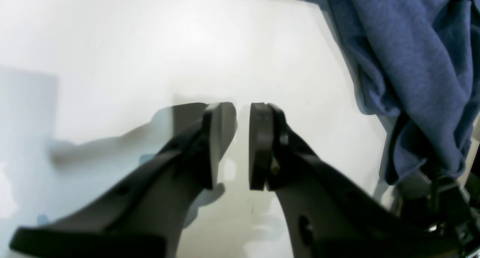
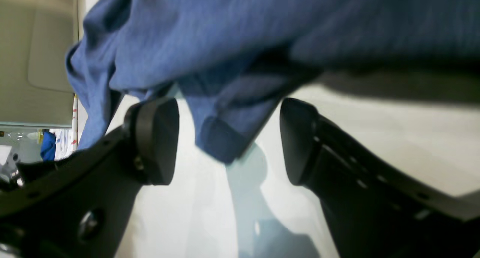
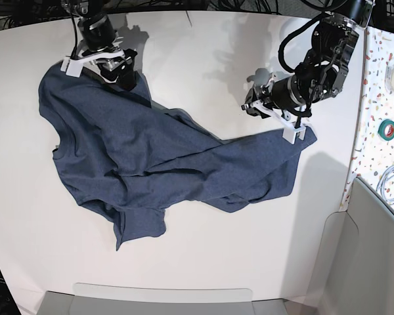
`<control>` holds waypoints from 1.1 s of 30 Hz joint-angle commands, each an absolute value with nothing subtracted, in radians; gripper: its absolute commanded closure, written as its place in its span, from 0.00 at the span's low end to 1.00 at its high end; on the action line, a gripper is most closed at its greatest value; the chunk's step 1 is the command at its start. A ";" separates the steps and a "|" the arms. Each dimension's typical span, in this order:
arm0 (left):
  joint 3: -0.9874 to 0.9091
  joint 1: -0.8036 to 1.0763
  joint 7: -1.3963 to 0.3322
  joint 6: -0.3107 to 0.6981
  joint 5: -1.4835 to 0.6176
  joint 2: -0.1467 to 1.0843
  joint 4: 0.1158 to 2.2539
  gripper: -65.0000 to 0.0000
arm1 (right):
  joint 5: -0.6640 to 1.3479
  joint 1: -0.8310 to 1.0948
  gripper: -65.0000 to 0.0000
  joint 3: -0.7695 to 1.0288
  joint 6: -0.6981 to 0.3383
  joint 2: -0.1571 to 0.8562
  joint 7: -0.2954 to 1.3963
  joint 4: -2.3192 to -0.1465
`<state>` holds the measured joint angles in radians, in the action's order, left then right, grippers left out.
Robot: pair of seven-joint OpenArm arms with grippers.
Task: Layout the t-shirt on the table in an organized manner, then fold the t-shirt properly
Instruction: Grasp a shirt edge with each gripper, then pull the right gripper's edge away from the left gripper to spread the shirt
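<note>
The t-shirt lies crumpled across the white tabletop, the right tool spread wide around a hem without gripping, the left tool slightly parted, empty.

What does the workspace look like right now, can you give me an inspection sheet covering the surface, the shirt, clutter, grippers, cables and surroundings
Surface: white table, smooth, curved near edge.
Job's things: blue t-shirt lies crumpled and twisted across the table, not yet spread flat; no lettering shows.
Clutter: nothing seen on the table besides the shirt.
Grippers: right gripper open, a shirt corner hanging between its jaws, not pinched. Left gripper has a narrow gap with nothing in it, beside the shirt's edge.
Cables: black cables along the far edge; a coiled white cord on the speckled side counter.
Surroundings: speckled counter with a green tape roll.
</note>
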<state>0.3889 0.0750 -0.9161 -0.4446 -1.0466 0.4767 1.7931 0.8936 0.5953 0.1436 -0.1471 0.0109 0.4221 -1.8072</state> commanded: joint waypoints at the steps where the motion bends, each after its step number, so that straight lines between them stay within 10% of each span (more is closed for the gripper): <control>1: 0.384 0.065 -0.914 -0.441 -1.052 0.487 1.810 0.79 | 0.885 0.591 0.35 0.147 -0.128 0.010 0.449 -1.801; 6: 0.384 0.067 -0.914 -0.441 -1.052 0.487 1.810 0.79 | 0.885 0.564 0.44 0.142 -0.128 0.016 0.452 -1.771; 11: 0.384 0.067 -0.914 -0.441 -1.052 0.487 1.810 0.79 | 0.878 0.558 1.00 0.139 -0.134 0.028 0.453 -1.750; 33: 0.383 0.064 -0.914 -0.441 -1.052 0.487 1.814 0.79 | 0.880 0.622 1.00 0.147 -0.131 0.355 1.040 -2.037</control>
<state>0.3889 0.0769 -0.9154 -0.4450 -1.0458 0.4770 1.7958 0.8665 0.6174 0.1417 -0.1242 0.3473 1.0435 -2.0197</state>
